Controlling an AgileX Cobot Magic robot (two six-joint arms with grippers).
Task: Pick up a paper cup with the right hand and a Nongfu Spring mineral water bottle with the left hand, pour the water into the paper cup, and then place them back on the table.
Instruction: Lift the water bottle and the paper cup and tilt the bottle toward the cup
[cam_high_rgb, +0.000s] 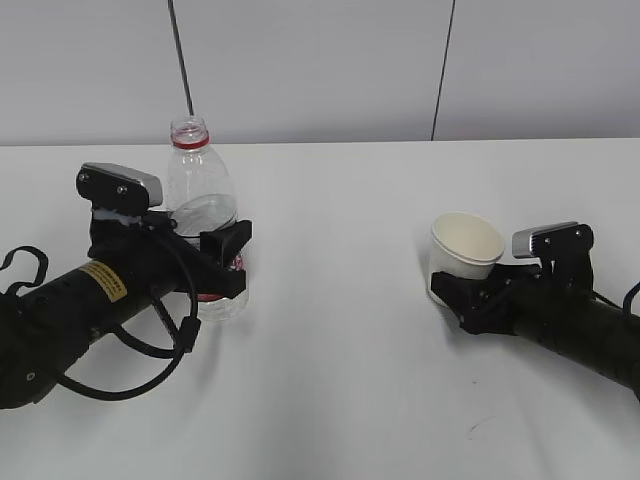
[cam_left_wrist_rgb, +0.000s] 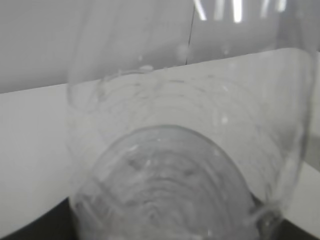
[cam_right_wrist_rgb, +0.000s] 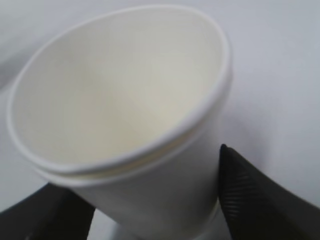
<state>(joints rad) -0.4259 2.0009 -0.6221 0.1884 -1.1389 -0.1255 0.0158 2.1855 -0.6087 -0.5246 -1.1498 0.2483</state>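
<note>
The Nongfu Spring mineral water bottle (cam_high_rgb: 200, 195) stands upright at the left of the table (cam_high_rgb: 340, 390), uncapped, with its red neck ring (cam_high_rgb: 190, 141) showing. My left gripper (cam_high_rgb: 218, 268) is shut on its lower body, over the label. In the left wrist view the clear ribbed bottle (cam_left_wrist_rgb: 165, 170) fills the frame, with dark fingers (cam_left_wrist_rgb: 25, 227) at the bottom corners. The white paper cup (cam_high_rgb: 465, 245) is at the right, tilted with its mouth up and toward the camera. My right gripper (cam_high_rgb: 455, 292) is shut on its lower wall. In the right wrist view the cup (cam_right_wrist_rgb: 120, 95) sits between the black fingers (cam_right_wrist_rgb: 250, 195).
A grey wall with two dark vertical lines (cam_high_rgb: 181, 55) (cam_high_rgb: 444, 65) rises behind the table's far edge. A black cable (cam_high_rgb: 150, 360) loops beside the left arm. A small dark mark (cam_high_rgb: 480, 425) is on the table in front of the right arm.
</note>
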